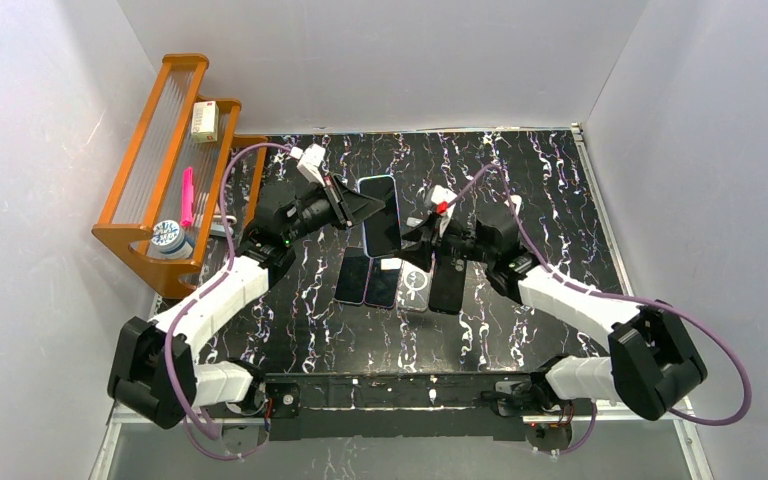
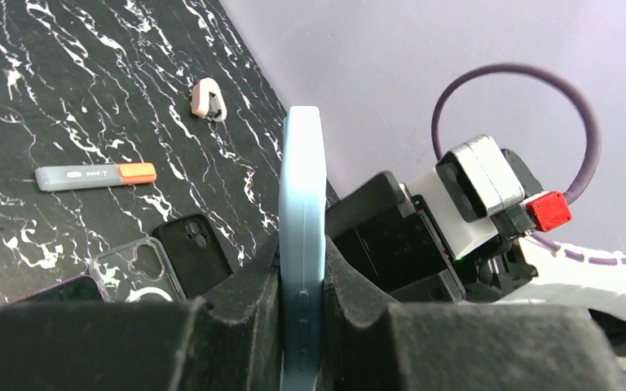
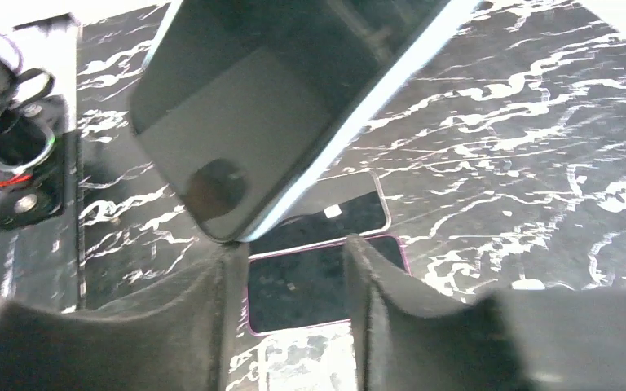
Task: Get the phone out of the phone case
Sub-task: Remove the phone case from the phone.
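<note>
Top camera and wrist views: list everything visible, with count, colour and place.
cased phone: 1, light blue case, held up centre
loose phones: 2, dark, flat below it
clear case: 1, see-through, beside them
black case: 1, black, right end of row
marker: 1, grey with orange cap, on table
clip: 1, pinkish white, beyond marker
rack: 1, orange, left rear
pink pen, white box, round tin: 1 each, in rack
left arm, right arm: white and black, near edge; left jaws shut on cased phone, right jaws open beside it
</note>
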`<state>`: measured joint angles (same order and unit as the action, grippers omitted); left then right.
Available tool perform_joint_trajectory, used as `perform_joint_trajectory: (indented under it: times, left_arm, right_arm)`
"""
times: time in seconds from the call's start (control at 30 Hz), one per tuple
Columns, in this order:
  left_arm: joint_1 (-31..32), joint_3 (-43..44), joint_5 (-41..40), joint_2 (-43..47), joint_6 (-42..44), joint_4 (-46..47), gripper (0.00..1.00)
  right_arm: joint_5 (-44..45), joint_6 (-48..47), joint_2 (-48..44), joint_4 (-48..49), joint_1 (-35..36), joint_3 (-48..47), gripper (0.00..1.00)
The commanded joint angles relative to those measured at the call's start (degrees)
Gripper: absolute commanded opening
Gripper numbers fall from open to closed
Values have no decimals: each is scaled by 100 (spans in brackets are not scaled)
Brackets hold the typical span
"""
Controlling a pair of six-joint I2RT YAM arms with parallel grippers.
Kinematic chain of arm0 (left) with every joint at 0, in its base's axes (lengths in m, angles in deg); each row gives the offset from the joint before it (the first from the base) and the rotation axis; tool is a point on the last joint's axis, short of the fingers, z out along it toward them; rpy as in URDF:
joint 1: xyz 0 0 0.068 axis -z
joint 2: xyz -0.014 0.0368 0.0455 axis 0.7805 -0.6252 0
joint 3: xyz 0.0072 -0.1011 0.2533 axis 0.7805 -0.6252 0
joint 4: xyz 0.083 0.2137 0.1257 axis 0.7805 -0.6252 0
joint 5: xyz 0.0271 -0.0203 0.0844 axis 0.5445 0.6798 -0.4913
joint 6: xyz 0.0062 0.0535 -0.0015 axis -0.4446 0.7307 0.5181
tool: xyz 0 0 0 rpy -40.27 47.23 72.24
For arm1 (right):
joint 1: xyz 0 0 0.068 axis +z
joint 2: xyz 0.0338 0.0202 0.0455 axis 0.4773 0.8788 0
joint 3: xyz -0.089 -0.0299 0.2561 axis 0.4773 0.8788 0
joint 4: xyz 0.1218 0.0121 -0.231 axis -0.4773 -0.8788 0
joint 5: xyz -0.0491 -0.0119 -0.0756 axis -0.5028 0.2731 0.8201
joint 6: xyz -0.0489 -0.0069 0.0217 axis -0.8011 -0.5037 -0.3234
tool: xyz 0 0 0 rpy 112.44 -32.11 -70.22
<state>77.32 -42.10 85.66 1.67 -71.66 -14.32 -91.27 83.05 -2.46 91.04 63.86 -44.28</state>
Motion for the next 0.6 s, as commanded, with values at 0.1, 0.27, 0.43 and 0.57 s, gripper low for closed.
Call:
perform_joint_trajectory:
  times: [0.1,0.27,0.43,0.57]
  left_arm:
    - [263,-348,-1403,514,-481,326,0]
    - [263,-889,-2483,709,-1109,897,0]
    - [265,-1153,-2973,829,-1620,1225,0]
    - [263,-1459,-3448,1018,-2079,1456,0]
  right_arm:
    - [1257,1886,-567,1779,-4,610,66]
    - [1513,3527,-439,3294,116,1381,73]
    - [2129,4654,56,4457,564,1688,73]
    - [2529,5058,554,5281,916,1715,72]
